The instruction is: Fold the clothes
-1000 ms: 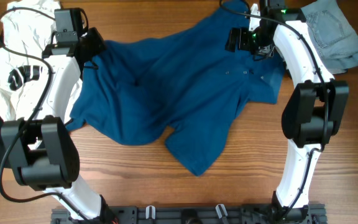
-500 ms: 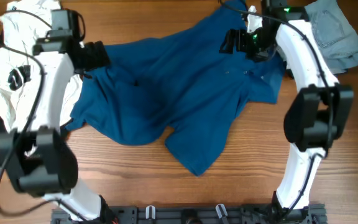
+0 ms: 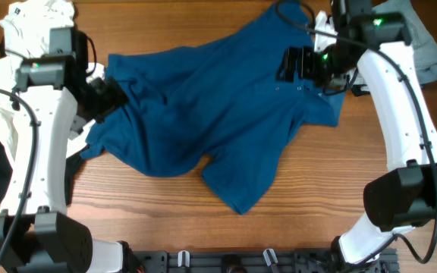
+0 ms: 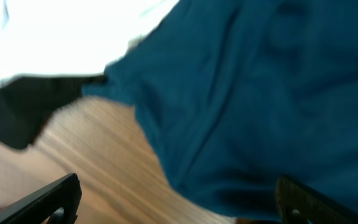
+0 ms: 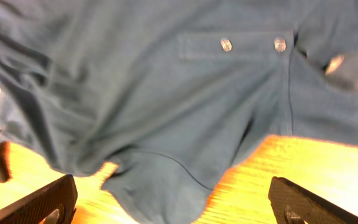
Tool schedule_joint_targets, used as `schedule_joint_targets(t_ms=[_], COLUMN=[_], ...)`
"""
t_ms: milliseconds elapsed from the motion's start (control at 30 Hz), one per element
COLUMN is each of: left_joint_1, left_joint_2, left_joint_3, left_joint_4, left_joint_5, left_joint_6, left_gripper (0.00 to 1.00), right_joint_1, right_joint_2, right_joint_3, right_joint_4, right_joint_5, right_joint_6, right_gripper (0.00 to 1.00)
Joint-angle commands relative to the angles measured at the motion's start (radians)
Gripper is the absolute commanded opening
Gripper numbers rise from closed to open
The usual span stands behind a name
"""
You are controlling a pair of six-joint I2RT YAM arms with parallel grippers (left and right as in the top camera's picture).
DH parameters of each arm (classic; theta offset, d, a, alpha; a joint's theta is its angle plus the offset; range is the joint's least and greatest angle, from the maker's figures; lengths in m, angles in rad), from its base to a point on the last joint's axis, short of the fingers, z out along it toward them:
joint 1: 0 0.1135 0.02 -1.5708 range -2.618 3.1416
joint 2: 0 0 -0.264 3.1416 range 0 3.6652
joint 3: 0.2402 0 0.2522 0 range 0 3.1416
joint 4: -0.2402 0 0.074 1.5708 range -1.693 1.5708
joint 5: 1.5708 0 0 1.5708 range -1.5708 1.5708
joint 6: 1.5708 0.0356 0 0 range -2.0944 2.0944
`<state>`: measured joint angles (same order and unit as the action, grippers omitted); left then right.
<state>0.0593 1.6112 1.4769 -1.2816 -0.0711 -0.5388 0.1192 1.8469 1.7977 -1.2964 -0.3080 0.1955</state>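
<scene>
Overhead: fixed above the table (image 3: pixel 309 189), facing straight down; far enough to take in the whole shirt (image 3: pixel 203 106) and both arms.
Left wrist: very near and blurred, facing down on the shirt's left edge, where the white tee (image 4: pixel 61 31) and black garment (image 4: pixel 23 106) meet it; left fingertips (image 4: pixel 55 196) sit in the bottom corners.
Right wrist: near, over the shirt's right part, facing down on two buttons (image 5: pixel 227 45); right fingertips (image 5: pixel 48 199) sit in the bottom corners.
Overhead and left wrist: share the shirt's left edge and the bare wood beside it.
Overhead and right wrist: share the buttoned strip.
Both wrists: share the shirt's left edge, where the white tee and black garment meet it.
</scene>
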Motion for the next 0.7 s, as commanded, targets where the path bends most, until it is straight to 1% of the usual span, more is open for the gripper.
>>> schedule_joint_targets(t_ms=[0, 133, 267, 367, 500, 600, 667], left_joint_1=[-0.004, -0.004, -0.004, 0.003, 0.031, 0.072, 0.125], left_joint_2=[0.014, 0.014, 0.014, 0.014, 0.015, 0.016, 0.022], left_joint_3=[-0.148, -0.264, -0.330, -0.379, -0.473, -0.526, -0.542], left_joint_4=[0.044, 0.135, 0.189, 0.241, 0.366, 0.455, 0.502], left_joint_5=[-0.009, -0.009, -0.010, -0.010, -0.009, -0.010, -0.010], left_joint_6=[-0.133, -0.211, -0.256, -0.262, -0.263, -0.263, -0.262], left_gripper=[1.00, 1.00, 0.96, 0.93, 0.87, 0.85, 0.84], right_joint_1=[0.008, 0.009, 0.009, 0.009, 0.011, 0.015, 0.026], right_joint_2=[-0.034, -0.035, -0.035, -0.035, -0.035, -0.035, -0.035], right_joint_3=[-0.178, -0.309, -0.371, -0.395, -0.415, -0.425, -0.433], right_joint_4=[0.071, 0.156, 0.206, 0.220, 0.232, 0.238, 0.238], right_joint_5=[0.018, -0.040, -0.060, -0.059, -0.059, -0.059, -0.058], right_joint_6=[0.050, 0.051, 0.051, 0.050, 0.050, 0.050, 0.050], right_gripper=[1.00, 1.00, 1.00, 1.00, 1.00, 0.99, 0.99])
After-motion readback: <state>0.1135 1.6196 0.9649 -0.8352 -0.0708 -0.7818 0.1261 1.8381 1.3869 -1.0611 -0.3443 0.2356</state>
